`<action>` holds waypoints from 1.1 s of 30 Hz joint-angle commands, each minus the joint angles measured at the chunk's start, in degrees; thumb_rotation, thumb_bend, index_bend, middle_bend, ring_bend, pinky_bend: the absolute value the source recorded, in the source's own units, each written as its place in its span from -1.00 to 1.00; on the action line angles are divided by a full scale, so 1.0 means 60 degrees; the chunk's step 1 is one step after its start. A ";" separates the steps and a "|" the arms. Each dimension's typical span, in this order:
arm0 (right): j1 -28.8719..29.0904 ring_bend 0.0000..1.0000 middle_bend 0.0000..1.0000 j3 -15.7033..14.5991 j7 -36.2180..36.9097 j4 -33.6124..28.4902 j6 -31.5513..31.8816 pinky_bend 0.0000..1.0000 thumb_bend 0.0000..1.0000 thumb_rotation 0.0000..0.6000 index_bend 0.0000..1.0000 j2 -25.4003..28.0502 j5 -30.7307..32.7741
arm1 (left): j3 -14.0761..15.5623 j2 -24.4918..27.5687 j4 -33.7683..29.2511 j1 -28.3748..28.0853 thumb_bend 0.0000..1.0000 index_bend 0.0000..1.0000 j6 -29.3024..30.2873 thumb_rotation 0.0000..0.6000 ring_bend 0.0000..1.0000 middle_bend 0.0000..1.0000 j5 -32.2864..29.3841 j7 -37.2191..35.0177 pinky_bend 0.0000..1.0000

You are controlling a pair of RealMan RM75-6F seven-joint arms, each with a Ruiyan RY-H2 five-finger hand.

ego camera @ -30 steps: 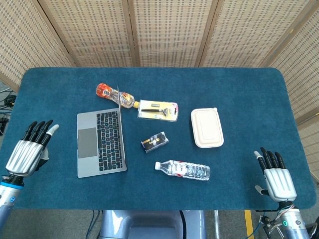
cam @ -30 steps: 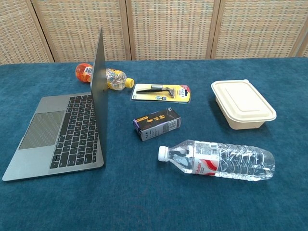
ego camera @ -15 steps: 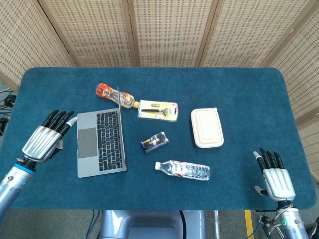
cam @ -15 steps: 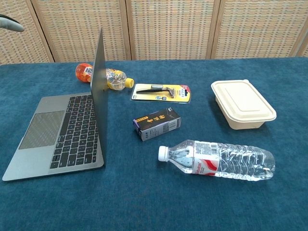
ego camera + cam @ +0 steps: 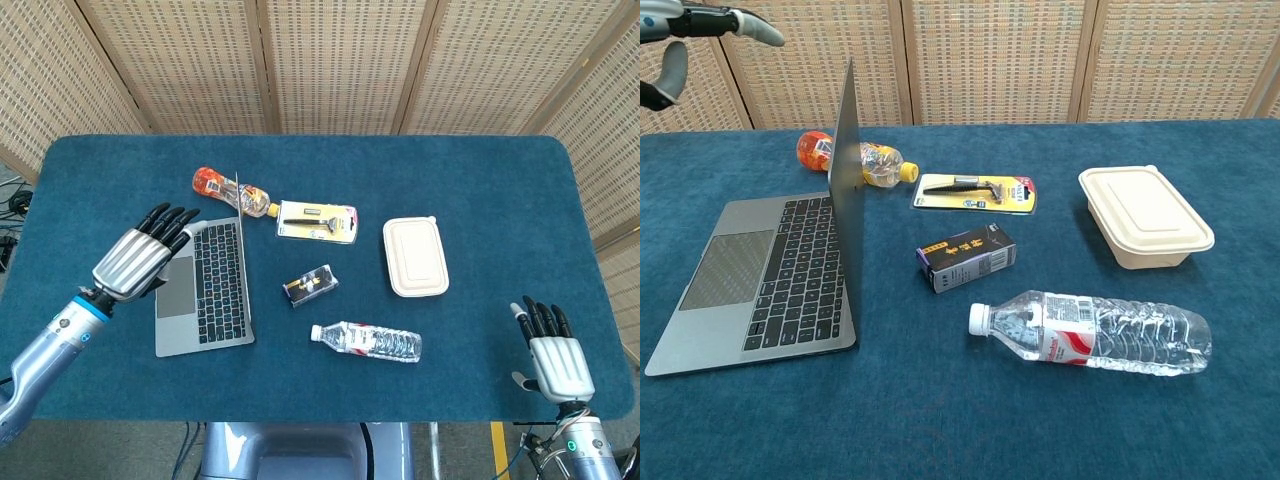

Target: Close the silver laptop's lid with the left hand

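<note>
The left hand (image 5: 138,257), fingers spread and empty, hovers over the silver laptop (image 5: 203,284) keyboard; the upright lid (image 5: 847,165) stands just right of the fingers, hinge running front-to-back.

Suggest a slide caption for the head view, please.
Open left hand above the silver laptop, its lid upright; right hand idle at the table's near edge.
</note>
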 commanded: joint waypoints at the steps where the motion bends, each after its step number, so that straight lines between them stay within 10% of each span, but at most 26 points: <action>1: -0.0001 -1.00 -1.00 0.0012 0.0036 0.0010 0.0011 -1.00 -0.89 1.00 -1.00 0.0011 0.0007 | -0.0148 -0.0070 -0.0131 -0.0273 1.00 -1.00 -0.0206 1.00 -1.00 -1.00 -0.0232 0.0097 -1.00; 33: 0.0044 -1.00 -1.00 0.0094 0.0401 0.0042 -0.0016 -1.00 -0.90 1.00 -1.00 0.0112 0.0078 | -0.0157 -0.1059 -0.0179 -0.2298 1.00 -0.82 -0.1973 1.00 -1.00 -1.00 -0.2434 0.1396 -1.00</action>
